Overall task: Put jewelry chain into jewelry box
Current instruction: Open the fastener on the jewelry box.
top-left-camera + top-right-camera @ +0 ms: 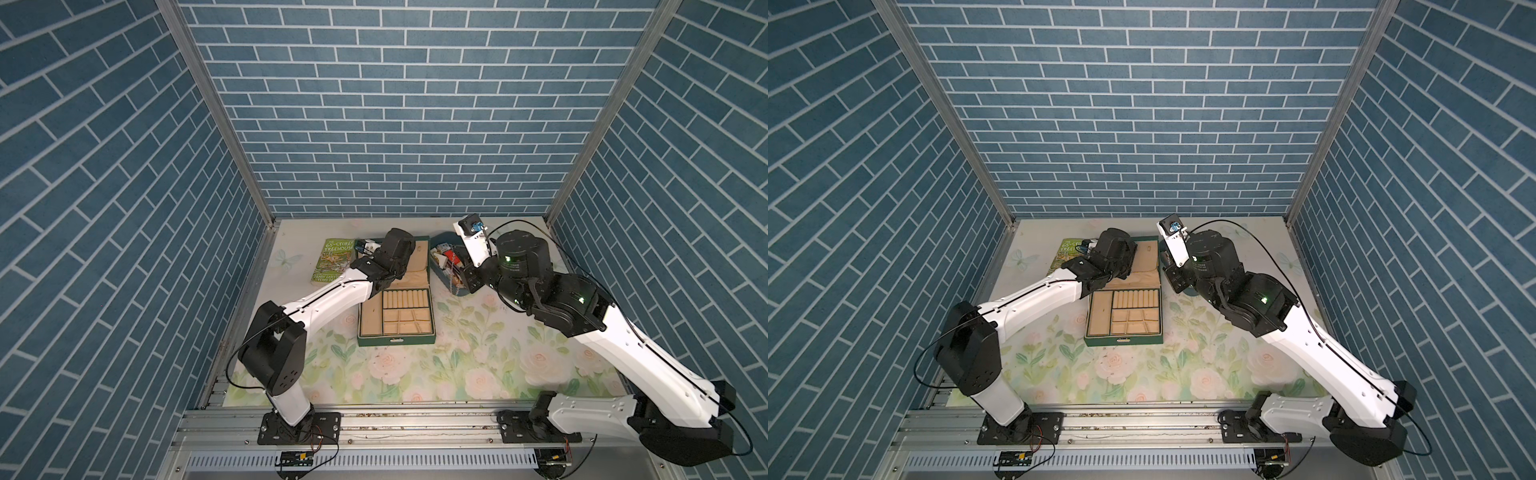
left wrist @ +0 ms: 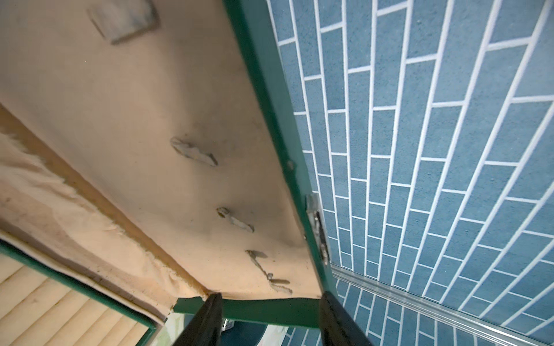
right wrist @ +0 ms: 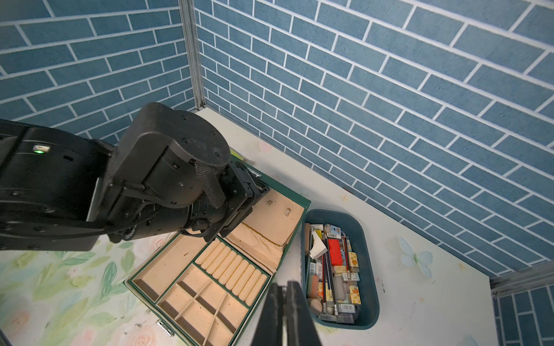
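Blue brick walls [image 1: 395,104] close you in on three sides; the floral table [image 1: 415,374] carries the open box [image 1: 395,341] and the tray [image 3: 370,269] beside it. Your left gripper [image 2: 270,298] gapes at the corner of the lid [image 2: 150,119]; the right gripper [image 3: 284,289] is pinched tight by the tray, and the pale strand beneath it may be the chain [image 1: 457,291].

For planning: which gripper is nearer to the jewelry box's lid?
Left. The left gripper is at the edge of the lid; the right gripper hangs by the blue tray.
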### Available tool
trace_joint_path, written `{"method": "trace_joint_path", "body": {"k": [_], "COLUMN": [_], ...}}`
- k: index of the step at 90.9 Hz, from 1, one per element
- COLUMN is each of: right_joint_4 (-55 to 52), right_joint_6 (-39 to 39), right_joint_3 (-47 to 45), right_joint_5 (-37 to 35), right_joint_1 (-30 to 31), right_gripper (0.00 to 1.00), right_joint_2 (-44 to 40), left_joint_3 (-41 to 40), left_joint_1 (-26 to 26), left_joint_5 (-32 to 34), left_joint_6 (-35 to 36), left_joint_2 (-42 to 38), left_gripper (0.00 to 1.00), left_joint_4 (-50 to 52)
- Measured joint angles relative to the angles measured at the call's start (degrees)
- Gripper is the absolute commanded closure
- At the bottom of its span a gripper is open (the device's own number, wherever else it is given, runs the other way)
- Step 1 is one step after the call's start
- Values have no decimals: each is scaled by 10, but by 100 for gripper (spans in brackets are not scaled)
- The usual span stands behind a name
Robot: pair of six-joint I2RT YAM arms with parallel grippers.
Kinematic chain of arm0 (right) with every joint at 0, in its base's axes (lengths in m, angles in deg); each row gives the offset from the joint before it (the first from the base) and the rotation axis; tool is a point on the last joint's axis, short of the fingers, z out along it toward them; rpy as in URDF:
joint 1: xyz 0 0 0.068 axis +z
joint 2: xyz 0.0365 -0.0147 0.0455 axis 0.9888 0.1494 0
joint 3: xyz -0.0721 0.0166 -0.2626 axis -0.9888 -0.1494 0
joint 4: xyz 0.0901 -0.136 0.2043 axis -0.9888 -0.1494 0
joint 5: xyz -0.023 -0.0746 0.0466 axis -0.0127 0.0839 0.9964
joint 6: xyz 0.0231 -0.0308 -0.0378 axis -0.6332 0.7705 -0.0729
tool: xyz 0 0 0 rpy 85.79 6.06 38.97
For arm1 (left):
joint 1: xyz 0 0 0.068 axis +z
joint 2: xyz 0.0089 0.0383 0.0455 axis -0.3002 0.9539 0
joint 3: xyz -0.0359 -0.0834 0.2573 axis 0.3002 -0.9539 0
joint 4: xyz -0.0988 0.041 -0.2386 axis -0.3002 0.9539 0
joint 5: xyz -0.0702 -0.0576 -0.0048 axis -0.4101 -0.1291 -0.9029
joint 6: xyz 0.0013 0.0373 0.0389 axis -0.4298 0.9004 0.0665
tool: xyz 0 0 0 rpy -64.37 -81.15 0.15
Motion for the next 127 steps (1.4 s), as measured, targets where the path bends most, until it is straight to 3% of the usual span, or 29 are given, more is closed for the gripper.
{"method": "trace_joint_path", "body": {"k": [34, 65, 127], "right_joint_4": [0, 0, 0], "right_joint_6": [0, 0, 0], "right_joint_3": [-2, -2, -14], "right_joint_5": [0, -2, -11], "right_joint_1": [0, 0, 0], "right_gripper": [100, 100, 100], "right_joint_2": [-4, -4, -21], "left_joint_3": [-10, 28, 61], "left_joint_1": [-13, -24, -12], "left_joint_5": [6, 7, 14], "left_joint_6": [0, 0, 0], "left_joint_2": [-24, 48, 85], "left_gripper": [43, 42, 45], "left_joint_4": [8, 30, 33]}}
